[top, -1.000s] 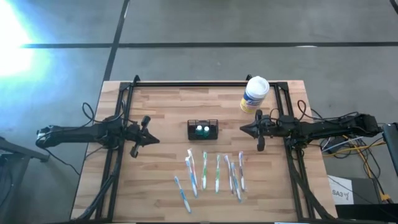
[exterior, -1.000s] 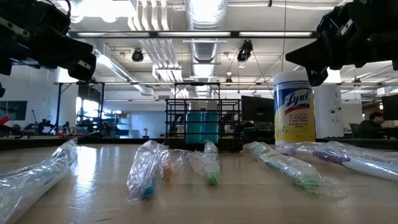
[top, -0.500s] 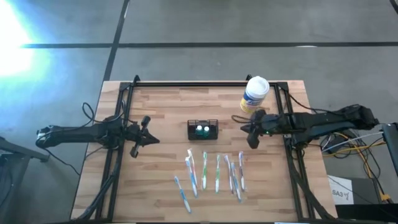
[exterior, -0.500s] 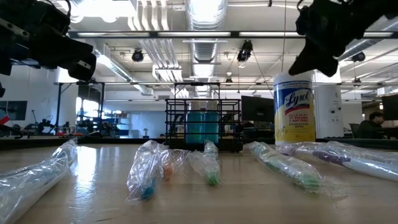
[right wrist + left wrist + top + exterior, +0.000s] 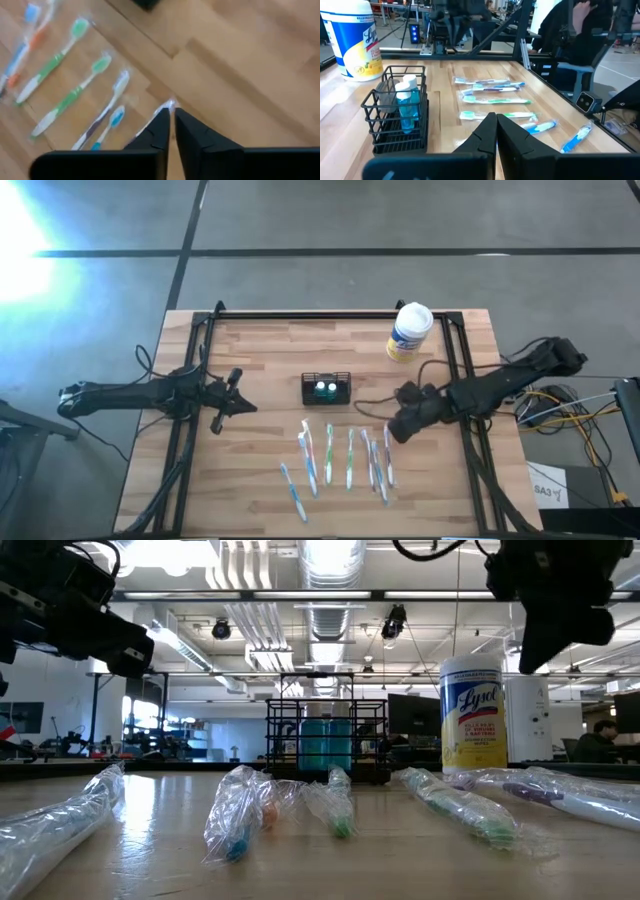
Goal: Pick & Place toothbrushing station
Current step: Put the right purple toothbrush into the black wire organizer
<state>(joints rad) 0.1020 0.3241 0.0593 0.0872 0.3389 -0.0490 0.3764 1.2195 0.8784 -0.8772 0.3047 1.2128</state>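
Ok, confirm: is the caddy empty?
No, the caddy holds two blue bottles with white caps.

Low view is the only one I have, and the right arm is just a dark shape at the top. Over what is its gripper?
Observer: The right gripper hangs over the head end of the rightmost toothbrush.
Operator: Does it hold a brush?
Observer: No. Its fingers are close together with nothing between them.
Operator: And the left one?
Observer: The left gripper waits shut, left of the caddy, not touching it.
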